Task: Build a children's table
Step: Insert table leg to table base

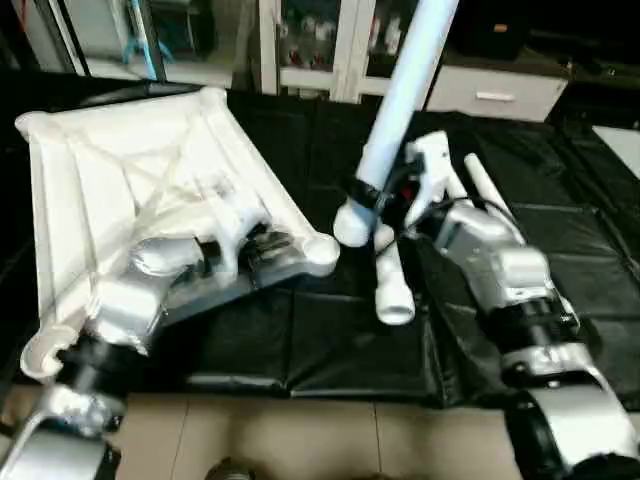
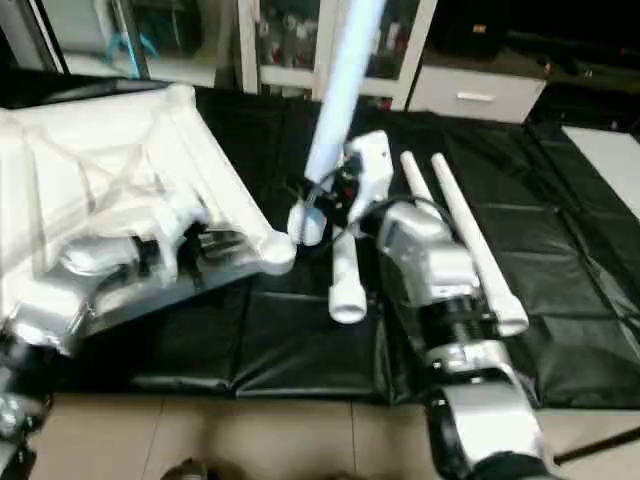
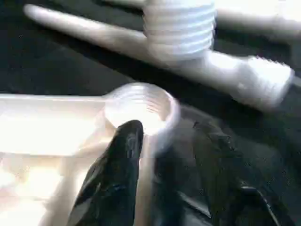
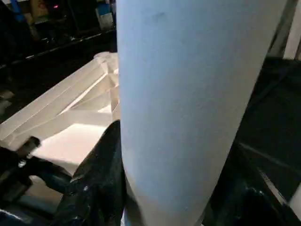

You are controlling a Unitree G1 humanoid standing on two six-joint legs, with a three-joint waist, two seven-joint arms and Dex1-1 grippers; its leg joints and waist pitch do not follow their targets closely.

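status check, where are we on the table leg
Right gripper clamped on leg, threaded end beside corner socket. Left gripper at tabletop edge. Spare legs lie close.

tabletop [image 1: 120,190]: white plastic, crossed ribs on its underside
held leg [image 1: 405,90]: white with a pale blue tint
legs lying on the cloth [image 2: 470,240]: white
table cover [image 1: 330,350]: black, glossy, creased into squares
forearms [image 1: 510,270]: silver with black rings
fingers [image 3: 113,174]: shiny black
floor [image 1: 300,440]: beige
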